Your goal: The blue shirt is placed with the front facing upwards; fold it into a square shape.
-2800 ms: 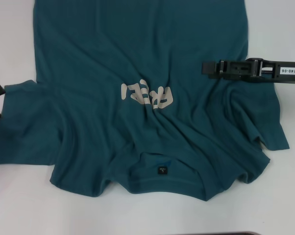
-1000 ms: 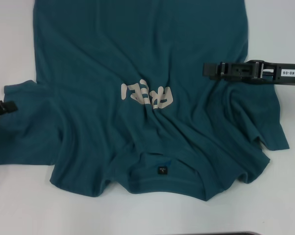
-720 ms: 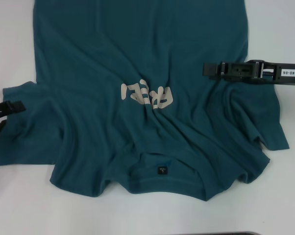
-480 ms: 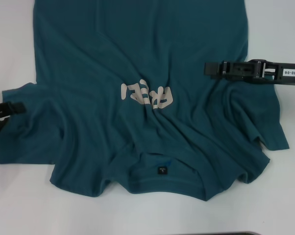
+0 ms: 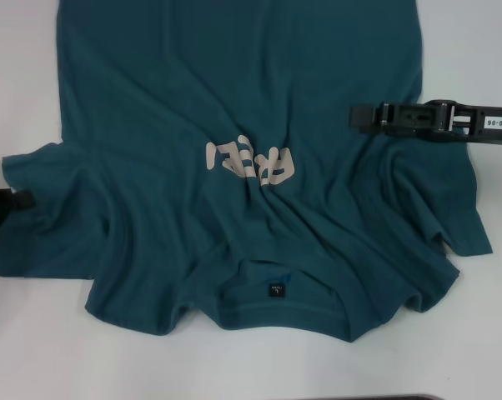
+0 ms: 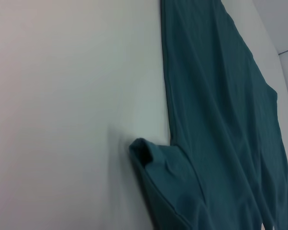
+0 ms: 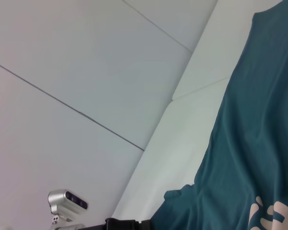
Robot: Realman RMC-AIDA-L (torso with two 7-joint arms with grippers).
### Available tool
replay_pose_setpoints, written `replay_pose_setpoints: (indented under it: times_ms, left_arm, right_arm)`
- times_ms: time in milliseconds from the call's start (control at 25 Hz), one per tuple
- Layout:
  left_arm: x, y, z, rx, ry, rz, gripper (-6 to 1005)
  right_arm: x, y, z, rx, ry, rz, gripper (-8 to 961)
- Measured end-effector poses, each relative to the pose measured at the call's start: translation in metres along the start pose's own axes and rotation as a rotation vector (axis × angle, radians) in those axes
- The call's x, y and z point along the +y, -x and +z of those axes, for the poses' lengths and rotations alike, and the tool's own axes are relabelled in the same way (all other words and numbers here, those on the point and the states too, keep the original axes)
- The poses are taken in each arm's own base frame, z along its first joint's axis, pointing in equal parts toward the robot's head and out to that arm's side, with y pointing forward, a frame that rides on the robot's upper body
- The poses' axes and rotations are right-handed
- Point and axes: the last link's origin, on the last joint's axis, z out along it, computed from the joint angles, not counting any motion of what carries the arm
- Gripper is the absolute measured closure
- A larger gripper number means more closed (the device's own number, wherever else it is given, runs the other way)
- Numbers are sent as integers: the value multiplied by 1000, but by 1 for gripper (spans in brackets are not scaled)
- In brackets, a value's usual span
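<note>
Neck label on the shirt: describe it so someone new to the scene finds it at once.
Start from the blue shirt spread over the white table; its collar lies at the edge nearest the robot, below the cream lettering. Just inside that collar sits the neck label. It is a small dark square, the only near-black patch on the teal cloth.

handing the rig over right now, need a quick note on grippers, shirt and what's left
Left gripper: at the left sleeve's edge, low against the cloth; grip not confirmed.
Right gripper: over the shirt's right side, beside the armpit; finger state unclear.
The large dark teal-blue cotton T-shirt lies front up on the white table, cream lettering showing, collar with small dark neck label nearest the robot. Both sleeves are spread out and the cloth is wrinkled.
Done: nothing folded.
Left: fold sleeves inward, then the body into a square.
</note>
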Motion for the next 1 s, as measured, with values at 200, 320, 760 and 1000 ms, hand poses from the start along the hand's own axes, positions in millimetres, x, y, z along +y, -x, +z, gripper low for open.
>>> replay_pose_setpoints:
  times_ms: [200,320,760,1000]
  left_arm:
    - [5,0,-3,-6,28,11,919]
    - [6,-3,-6,-8,29,14,939]
    - [0,-33,-27,14,-96,26,993]
    - [3,-45,-37,27,-152,38,992]
  right_arm:
    - [0,1,-1,-3,0,0,40]
    - [0,1,-2,-2,0,-1,40]
    - [-1,1,-4,-3,-4,4,39]
    - [-1,1,-5,-5,-7,7,40]
